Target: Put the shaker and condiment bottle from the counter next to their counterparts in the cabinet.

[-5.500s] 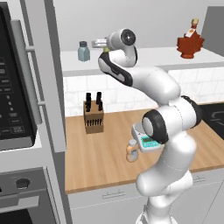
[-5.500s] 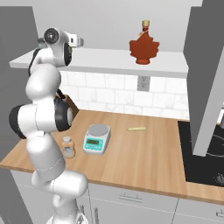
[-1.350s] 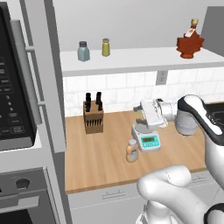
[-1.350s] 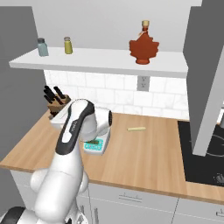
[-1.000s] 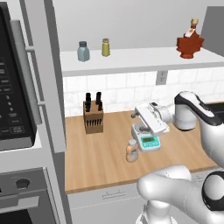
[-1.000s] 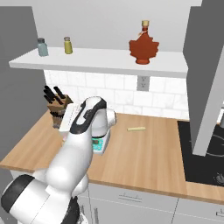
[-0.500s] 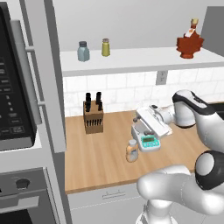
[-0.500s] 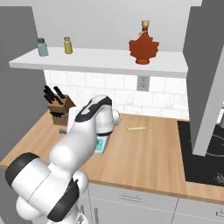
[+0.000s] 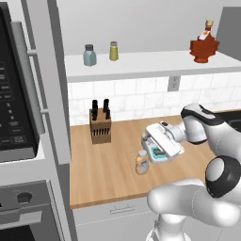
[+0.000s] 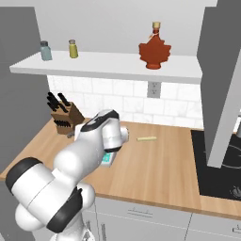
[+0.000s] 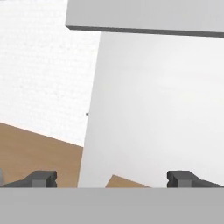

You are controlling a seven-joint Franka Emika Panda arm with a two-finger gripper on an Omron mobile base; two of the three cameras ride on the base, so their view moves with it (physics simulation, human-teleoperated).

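The condiment bottle (image 9: 141, 162) stood on the counter (image 9: 113, 164), just left of a small teal-topped scale (image 9: 159, 151). Above that scale hung the gripper (image 9: 151, 140), its fingertips (image 11: 41, 178) spread wide (nothing between them), clear of the bottle. The shaker (image 9: 113, 51) sat on the cabinet (image 9: 141, 66) shelf beside the grey-green shaker (image 9: 89, 55), with the maple-leaf bottle (image 9: 204, 45) far right. A knife block (image 9: 100, 125) stood left of the scale, against the tiled backsplash (image 9: 136, 99).

Your hand (image 9: 149, 141) hangs low over the surface (image 9: 113, 164), scale (image 9: 160, 153) right under it, bottle off to its front left, knife block (image 9: 100, 126) further left, bare wood between.
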